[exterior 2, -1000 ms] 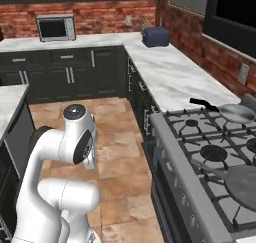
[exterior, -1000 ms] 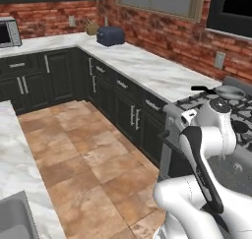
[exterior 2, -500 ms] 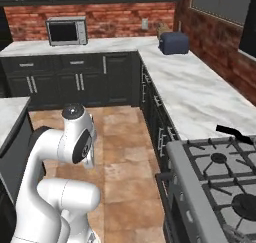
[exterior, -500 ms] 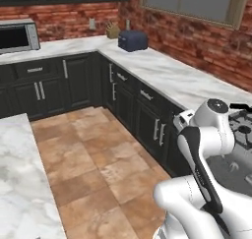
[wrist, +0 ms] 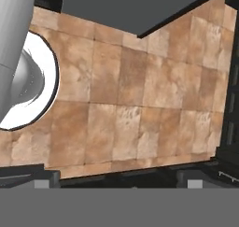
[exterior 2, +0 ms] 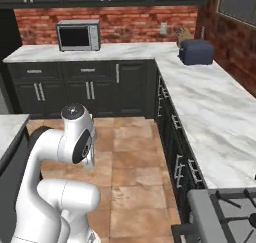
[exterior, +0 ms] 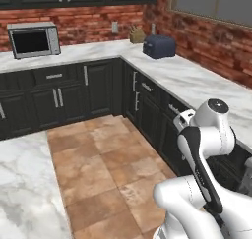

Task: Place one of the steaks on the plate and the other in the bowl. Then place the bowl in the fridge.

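The gripper (wrist: 119, 180), its opening impossible to judge, points down at brown floor tiles (wrist: 126, 95) with nothing held.

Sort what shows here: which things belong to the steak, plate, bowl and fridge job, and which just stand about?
Job:
- none of the steaks, plate, bowl or fridge can be made out

Standing about:
- microwave on the back counter
- toaster on the corner counter
- knife block behind it
- stove
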